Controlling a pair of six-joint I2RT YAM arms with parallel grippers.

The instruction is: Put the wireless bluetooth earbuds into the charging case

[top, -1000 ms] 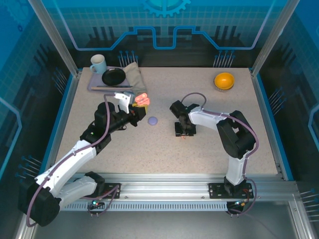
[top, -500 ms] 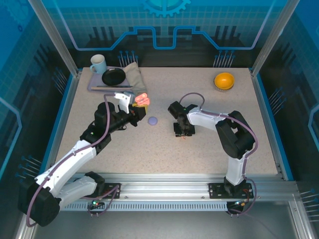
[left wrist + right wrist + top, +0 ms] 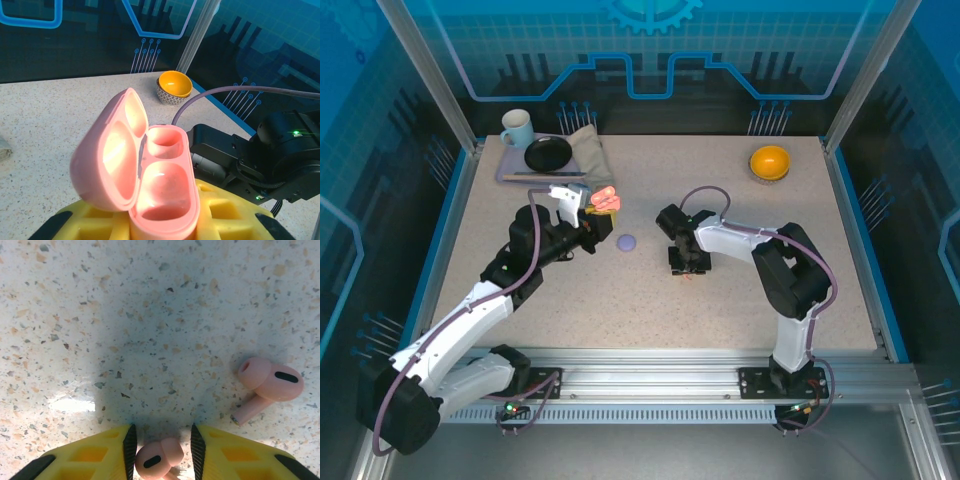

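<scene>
Pink earbud (image 3: pixel 156 456) on the table (image 3: pixel 150 315), between right gripper (image 3: pixel 161 452) jaws; can't tell if pinched yet. Off-centre squeeze could flick it away, toward second earbud (image 3: pixel 267 385). Left gripper (image 3: pixel 155 222) clamps open pink case (image 3: pixel 160 180), both sockets empty

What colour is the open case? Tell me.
The case is salmon pink; left wrist view.

Open pink case (image 3: pixel 160 185), wells empty, pink earbud (image 3: pixel 270 382) lying on speckled tabletop (image 3: pixel 150 315), second earbud (image 3: pixel 156 457) nearby
</scene>
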